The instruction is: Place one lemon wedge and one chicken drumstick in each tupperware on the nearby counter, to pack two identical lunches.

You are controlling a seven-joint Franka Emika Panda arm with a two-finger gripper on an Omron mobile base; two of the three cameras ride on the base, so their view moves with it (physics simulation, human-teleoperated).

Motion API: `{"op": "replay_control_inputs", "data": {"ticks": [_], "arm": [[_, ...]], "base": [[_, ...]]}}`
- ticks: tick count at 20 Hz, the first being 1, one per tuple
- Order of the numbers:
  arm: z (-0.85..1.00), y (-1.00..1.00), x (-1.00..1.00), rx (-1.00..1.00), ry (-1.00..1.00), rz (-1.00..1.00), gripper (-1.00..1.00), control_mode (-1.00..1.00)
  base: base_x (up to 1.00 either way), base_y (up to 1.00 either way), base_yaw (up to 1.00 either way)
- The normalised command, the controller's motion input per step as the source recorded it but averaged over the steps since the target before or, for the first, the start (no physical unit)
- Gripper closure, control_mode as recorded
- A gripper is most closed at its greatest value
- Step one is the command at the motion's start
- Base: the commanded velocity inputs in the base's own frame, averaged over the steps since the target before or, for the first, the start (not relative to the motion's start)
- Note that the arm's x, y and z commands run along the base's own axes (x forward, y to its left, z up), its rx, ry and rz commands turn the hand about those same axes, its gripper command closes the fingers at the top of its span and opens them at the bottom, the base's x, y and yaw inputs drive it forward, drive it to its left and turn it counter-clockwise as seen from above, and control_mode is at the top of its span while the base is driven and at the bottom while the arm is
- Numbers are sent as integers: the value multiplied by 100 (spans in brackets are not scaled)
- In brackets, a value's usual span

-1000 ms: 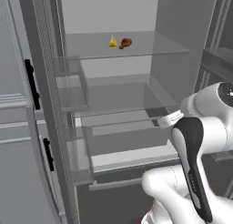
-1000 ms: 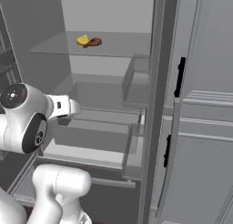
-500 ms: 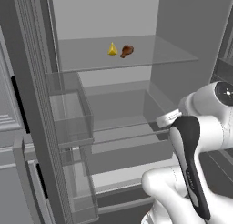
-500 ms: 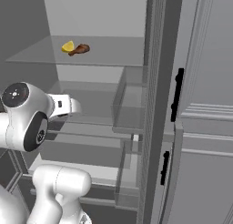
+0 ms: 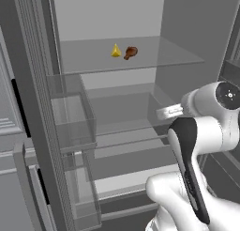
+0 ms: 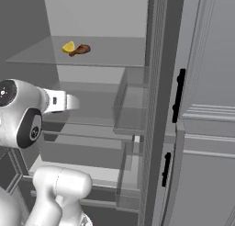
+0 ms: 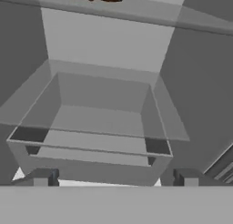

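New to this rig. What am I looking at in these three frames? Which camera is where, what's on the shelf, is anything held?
It's a rendered kitchen scene: a white robot arm with dark joints on a driving base, facing an open fridge. Two frames come from cameras on the base, behind the arm to its left and right, so they show the same scene from two sides. The third comes from a camera on the hand, looking along the gripper; the two small dark stubs at its bottom are the fingertips.

On the upper glass shelf lie a yellow lemon wedge and a reddish-brown chicken drumstick, close side by side. Below is a clear drawer, which the hand camera faces.

The fingertips stand wide apart with nothing between them, so nothing is held.
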Motion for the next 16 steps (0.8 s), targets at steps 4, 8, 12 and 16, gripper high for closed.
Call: {"op": "replay_control_inputs", "data": {"ticks": [4, 8, 12, 16], "arm": [[54, 0, 23, 28, 0, -23, -100, -100], [63, 0, 9, 25, 0, -5, -100, -100], [60, 14, 9, 3, -1, 0, -100, -100], [34, 8, 20, 0, 1, 0, -100, -100]], "base": [[0, 0, 0], [0, 0, 0], [0, 0, 0], [0, 0, 0]]}}
